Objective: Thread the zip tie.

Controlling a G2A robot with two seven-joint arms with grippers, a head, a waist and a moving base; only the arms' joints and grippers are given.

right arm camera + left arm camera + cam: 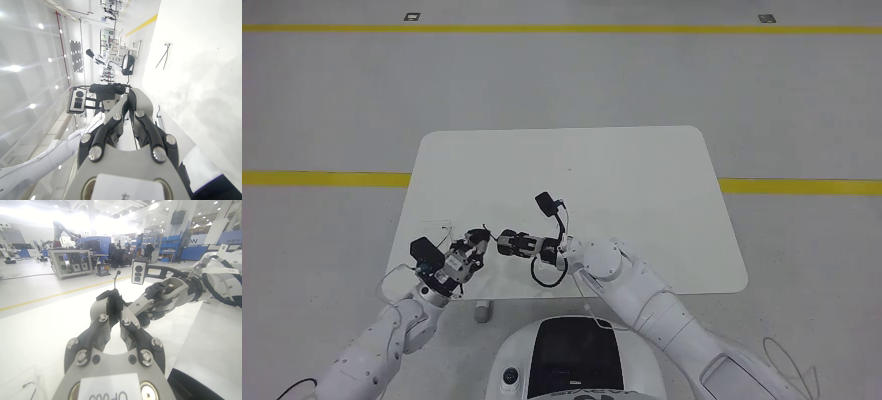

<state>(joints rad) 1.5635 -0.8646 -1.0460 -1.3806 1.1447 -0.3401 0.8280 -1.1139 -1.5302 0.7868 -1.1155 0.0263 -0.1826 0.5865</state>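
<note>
A thin black zip tie (115, 281) stands up from between the fingers of my left gripper (115, 300), its small head at the top. That gripper is shut on the tie. My right gripper (126, 306) meets it tip to tip from the side. In the right wrist view my right gripper (129, 99) is shut, and a thin black strand of the tie (133, 132) runs back between its fingers. The left gripper (107, 91) sits just beyond its tips. From above, the left gripper (475, 243) and the right gripper (508, 243) touch over the near part of the table.
The white table (642, 180) stretches away behind the grippers. Spare black zip ties (163, 55) lie on a clear sheet near the table's left edge (438, 228), close to the left arm. A spare tie (29, 384) also lies beside the left wrist.
</note>
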